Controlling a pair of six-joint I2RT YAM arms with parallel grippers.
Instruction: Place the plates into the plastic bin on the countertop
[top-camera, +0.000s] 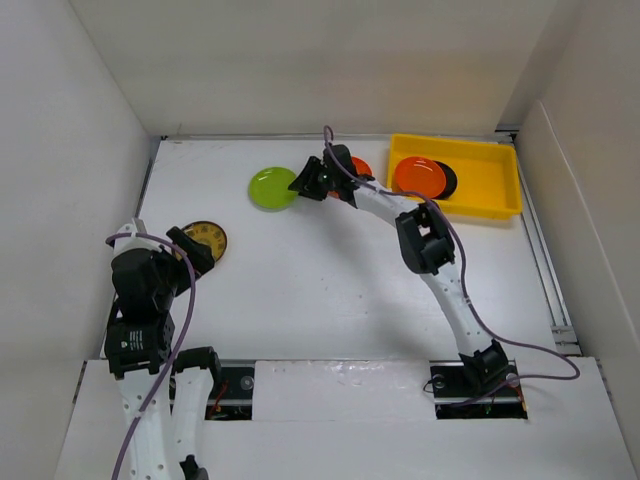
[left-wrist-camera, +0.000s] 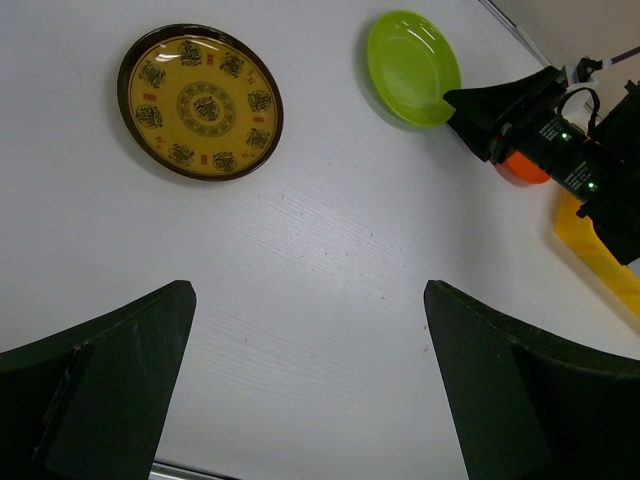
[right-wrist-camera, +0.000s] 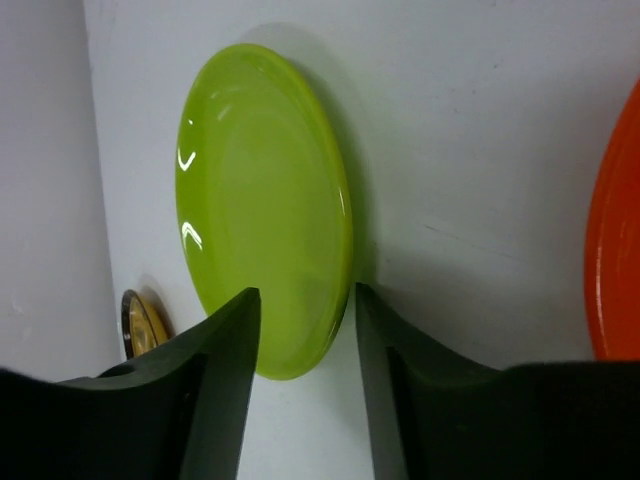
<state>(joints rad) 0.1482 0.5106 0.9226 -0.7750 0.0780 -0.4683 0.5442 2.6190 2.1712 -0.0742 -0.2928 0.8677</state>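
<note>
Right gripper (right-wrist-camera: 305, 295) slightly spread astride rim of lime green plate (right-wrist-camera: 260, 200), left gripper (left-wrist-camera: 308, 290) wide apart above countertop (left-wrist-camera: 330, 240) near brown-and-gold plate (left-wrist-camera: 200, 102), orange plate (top-camera: 418, 176) in plastic bin (top-camera: 490, 190).

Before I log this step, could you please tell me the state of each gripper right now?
Left gripper: open, holding nothing.
Right gripper: open, straddling the rim of the lime green plate, not clamped.
</note>
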